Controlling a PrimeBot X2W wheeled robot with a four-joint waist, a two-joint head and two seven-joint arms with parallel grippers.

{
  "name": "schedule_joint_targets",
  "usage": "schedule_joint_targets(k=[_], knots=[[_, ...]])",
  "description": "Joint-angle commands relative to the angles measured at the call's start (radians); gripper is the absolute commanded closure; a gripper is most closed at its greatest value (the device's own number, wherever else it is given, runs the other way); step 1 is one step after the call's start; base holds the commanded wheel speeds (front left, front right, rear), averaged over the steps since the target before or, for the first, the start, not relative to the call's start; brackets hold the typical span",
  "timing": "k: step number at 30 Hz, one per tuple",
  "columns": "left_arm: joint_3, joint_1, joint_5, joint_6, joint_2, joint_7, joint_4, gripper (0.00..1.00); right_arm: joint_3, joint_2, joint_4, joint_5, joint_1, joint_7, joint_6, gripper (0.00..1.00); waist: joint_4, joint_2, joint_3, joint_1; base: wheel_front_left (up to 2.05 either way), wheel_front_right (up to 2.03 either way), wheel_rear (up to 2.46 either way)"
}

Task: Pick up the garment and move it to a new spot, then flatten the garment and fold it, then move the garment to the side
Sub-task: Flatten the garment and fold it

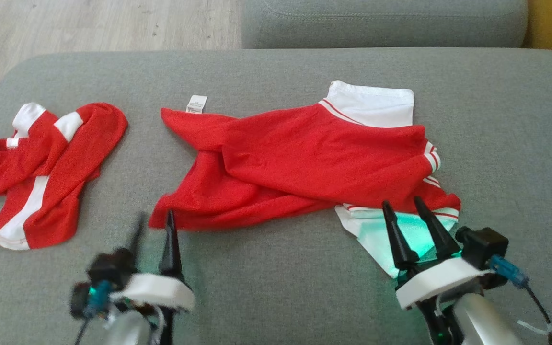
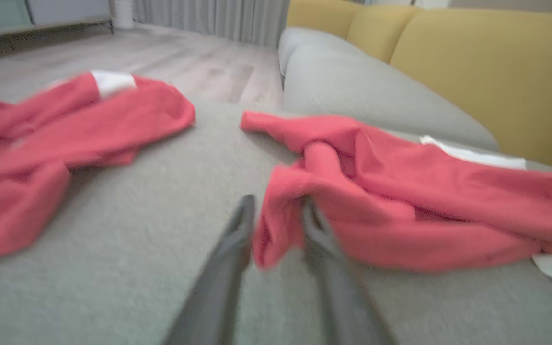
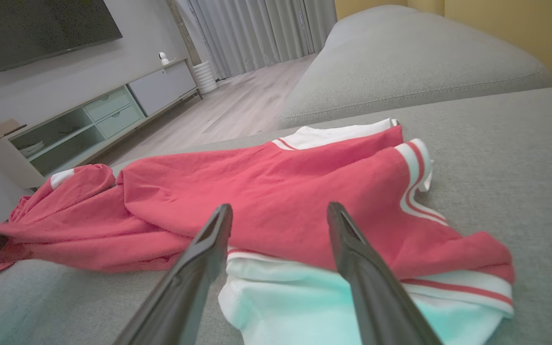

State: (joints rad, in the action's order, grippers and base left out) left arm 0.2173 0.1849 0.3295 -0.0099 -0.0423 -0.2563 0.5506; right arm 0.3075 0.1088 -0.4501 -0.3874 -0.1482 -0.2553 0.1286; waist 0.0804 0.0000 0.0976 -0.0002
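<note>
The left gripper (image 1: 155, 215) has its fingers spread, tips at the near-left corner of the red garment (image 1: 304, 158) — in the left wrist view a fold of that corner lies between them, not pinched. The right gripper (image 1: 402, 201) is also spread, over the white near-right part, which is lit green. The red garment lies crumpled mid-way across the grey cushion (image 1: 276, 278). A second red-and-white garment (image 1: 51, 167) lies well apart to the left. Beyond — another grey cushion (image 1: 381, 19) and wooden floor (image 1: 89, 24).

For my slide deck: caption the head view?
Left gripper and right gripper, both open, at the near edge of a crumpled red shirt on a grey cushion; second garment alongside.
</note>
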Motion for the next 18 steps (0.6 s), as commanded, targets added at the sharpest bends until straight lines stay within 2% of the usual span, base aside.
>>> schedule_joint_targets(k=[1, 5, 12, 18], knots=[[-0.061, 0.046, -0.018, 0.016, -0.009, -0.006, -0.061, 0.0, 0.009, -0.007, 0.031, 0.001, -0.007, -0.006, 0.002, 0.0, -0.002, 0.0, -0.002, 0.0002, 0.0, 0.0, 0.0], [-0.134, 0.023, -0.092, 0.058, -0.01, -0.006, -0.149, 0.0, -0.024, -0.016, 0.051, 0.024, 0.004, -0.006, 0.002, 0.0, -0.007, 0.0, -0.007, 0.0002, 0.0, 0.0, 0.0], [-0.144, -0.036, -0.156, 0.056, -0.009, -0.006, -0.16, 0.0, -0.09, -0.037, 0.081, 0.084, 0.028, -0.006, 0.002, 0.0, -0.021, 0.0, -0.017, 0.0002, 0.0, 0.0, 0.0], [-0.114, -0.066, -0.159, 0.061, -0.008, -0.006, -0.17, 0.0, -0.108, -0.048, 0.085, 0.111, 0.052, -0.006, 0.002, 0.0, -0.025, 0.0, -0.027, 0.0002, 0.0, 0.0, 0.0]])
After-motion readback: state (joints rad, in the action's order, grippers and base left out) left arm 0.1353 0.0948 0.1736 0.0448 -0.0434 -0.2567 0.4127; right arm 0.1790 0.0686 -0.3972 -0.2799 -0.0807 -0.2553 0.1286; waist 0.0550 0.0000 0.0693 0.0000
